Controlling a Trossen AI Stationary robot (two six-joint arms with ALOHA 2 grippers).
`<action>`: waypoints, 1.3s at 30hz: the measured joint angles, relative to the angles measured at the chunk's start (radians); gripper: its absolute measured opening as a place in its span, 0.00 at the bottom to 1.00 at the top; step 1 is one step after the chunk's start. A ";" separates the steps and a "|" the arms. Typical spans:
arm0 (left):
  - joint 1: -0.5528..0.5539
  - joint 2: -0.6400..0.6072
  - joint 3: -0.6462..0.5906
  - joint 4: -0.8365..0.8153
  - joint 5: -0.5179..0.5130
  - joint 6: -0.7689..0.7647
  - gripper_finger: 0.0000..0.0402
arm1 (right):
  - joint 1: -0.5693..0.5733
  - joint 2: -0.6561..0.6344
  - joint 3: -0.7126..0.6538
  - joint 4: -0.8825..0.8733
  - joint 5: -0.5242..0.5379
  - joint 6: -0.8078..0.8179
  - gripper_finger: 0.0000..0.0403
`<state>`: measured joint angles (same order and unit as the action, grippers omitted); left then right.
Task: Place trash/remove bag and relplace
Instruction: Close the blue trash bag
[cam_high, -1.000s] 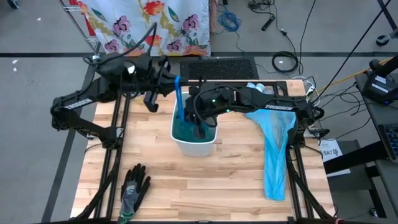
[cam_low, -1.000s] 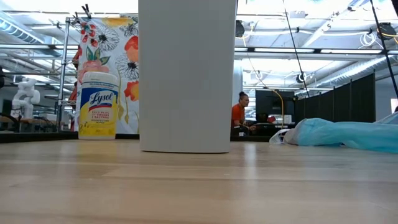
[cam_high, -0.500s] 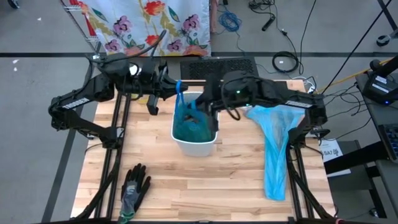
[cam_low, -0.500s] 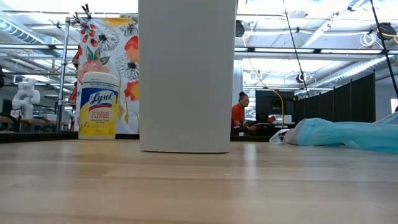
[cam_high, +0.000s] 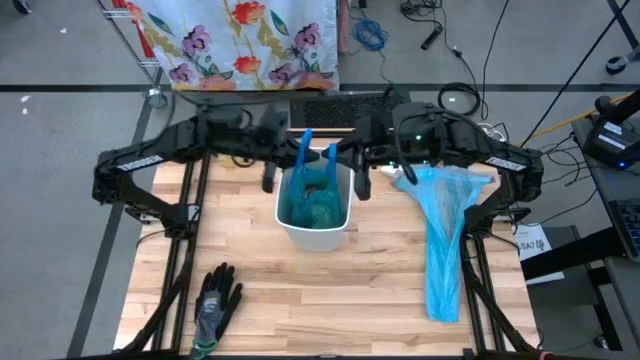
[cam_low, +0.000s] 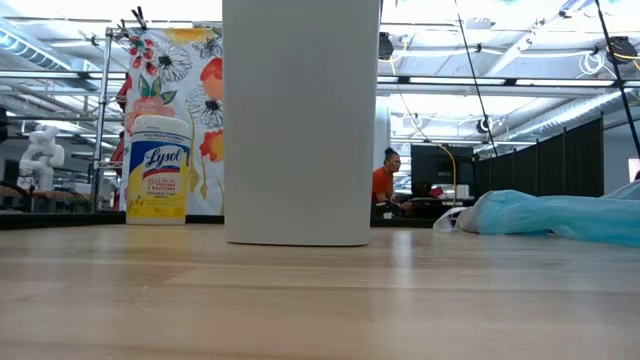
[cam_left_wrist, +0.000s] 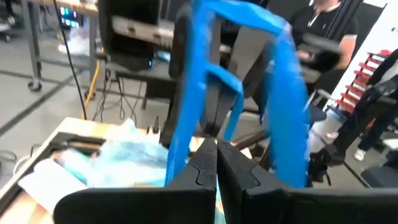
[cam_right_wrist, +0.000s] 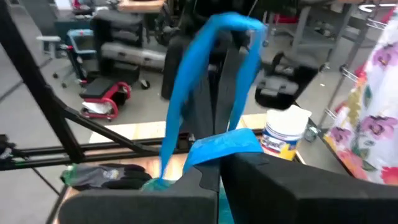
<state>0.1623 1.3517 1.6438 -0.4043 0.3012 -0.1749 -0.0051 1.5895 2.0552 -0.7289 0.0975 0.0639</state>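
Grippers, left (cam_high: 300, 150) and right (cam_high: 333, 155), clamp blue bag handles (cam_left_wrist: 205, 81) above bin (cam_high: 313, 232) (mid-table).

Glossy blue plastic bag (cam_high: 312, 195), wood table (cam_high: 330, 290)

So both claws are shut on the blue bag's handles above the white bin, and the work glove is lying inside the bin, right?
Not quite. Both claws, left and right, are shut on the blue bag handles above the white bin, but the work glove lies on the table in front of the bin, as the high view shows.
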 joint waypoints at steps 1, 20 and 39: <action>-0.005 0.011 0.000 -0.002 0.000 0.000 0.01 | 0.000 0.001 -0.001 -0.001 0.011 -0.001 0.00; -0.014 0.130 -0.001 0.119 0.045 -0.027 0.01 | 0.004 0.000 -0.001 0.012 0.007 -0.020 0.00; 0.015 0.137 -0.001 0.291 -0.033 0.040 0.01 | 0.055 0.000 0.000 -0.034 0.000 0.110 0.00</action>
<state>0.1776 1.4891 1.6424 -0.1132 0.2677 -0.1352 0.0495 1.5894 2.0552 -0.7632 0.0976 0.1744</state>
